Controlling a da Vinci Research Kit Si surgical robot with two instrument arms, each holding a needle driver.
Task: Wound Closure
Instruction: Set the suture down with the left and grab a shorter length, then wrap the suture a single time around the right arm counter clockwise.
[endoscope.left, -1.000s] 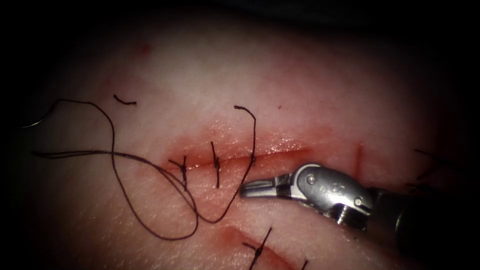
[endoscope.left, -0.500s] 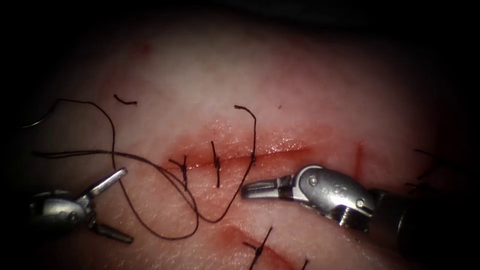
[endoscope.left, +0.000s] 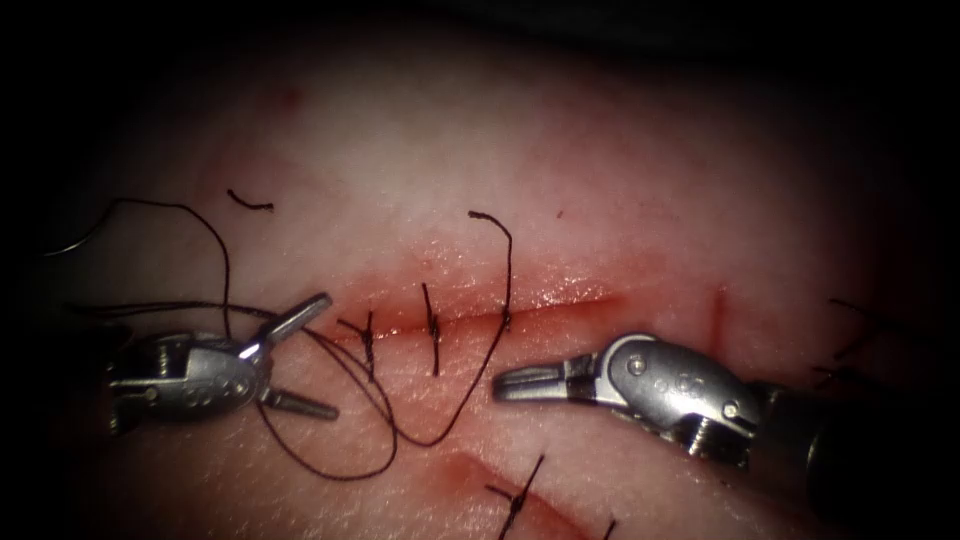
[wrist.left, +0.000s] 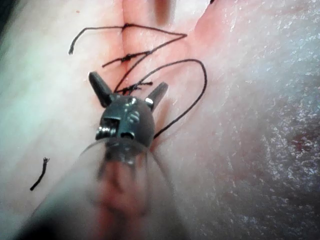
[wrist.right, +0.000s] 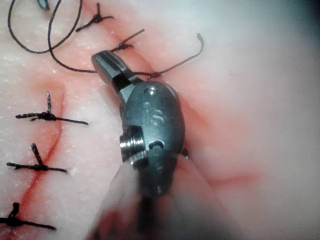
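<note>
Endoscope view: at about eight o'clock the left tool (endoscope.left: 305, 355) has its jaws spread wide over the loops of thread (endoscope.left: 330, 350) on the tissue (endoscope.left: 600, 180), gripping nothing. At about four o'clock the right tool (endoscope.left: 515, 382) lies just below the cut (endoscope.left: 520, 312), jaws pressed together and empty, its tip beside the strand that passes through the cut. At nine o'clock, a thin curved glint at the thread's far end may be the needle; I cannot tell.
</note>
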